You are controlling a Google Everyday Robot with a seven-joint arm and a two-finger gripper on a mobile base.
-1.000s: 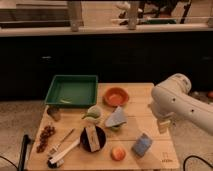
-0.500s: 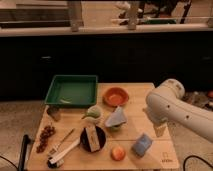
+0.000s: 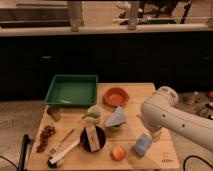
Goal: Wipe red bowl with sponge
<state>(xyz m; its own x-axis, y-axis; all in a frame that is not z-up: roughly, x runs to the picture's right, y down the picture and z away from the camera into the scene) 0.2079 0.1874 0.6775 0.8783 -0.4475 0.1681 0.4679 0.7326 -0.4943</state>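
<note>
— Red bowl (image 3: 116,96) first: has it shifted on your feed?

— No. I see it where it was a second ago, at the back of the wooden table (image 3: 165,159), just right of the green tray (image 3: 72,90). Nothing on the table has moved. What has changed is my arm (image 3: 170,115): it has swung left and lower, and now covers the table's right side.

— Give me a count.

— One red bowl, one black bowl (image 3: 92,141) with a tan block (image 3: 91,136) standing in it, and one pale cup (image 3: 93,114). There is one grey-blue folded piece (image 3: 116,118) near the middle, and one sponge (image 3: 141,146). I also count one orange fruit (image 3: 118,153), one bunch of dark grapes (image 3: 46,136) and one white-handled utensil (image 3: 62,152). One tray, too.

— Where is the sponge?

— At the front right of the table, just right of the fruit and well apart from the red bowl. The folded piece lies between them.

— And the gripper?

— The gripper (image 3: 150,135) is at the low end of my arm, directly above the sponge. I cannot tell how close it is, or whether it is touching. I also cannot tell whether it is open or closed, or has hold of anything; the arm's white casing hides that.
</note>
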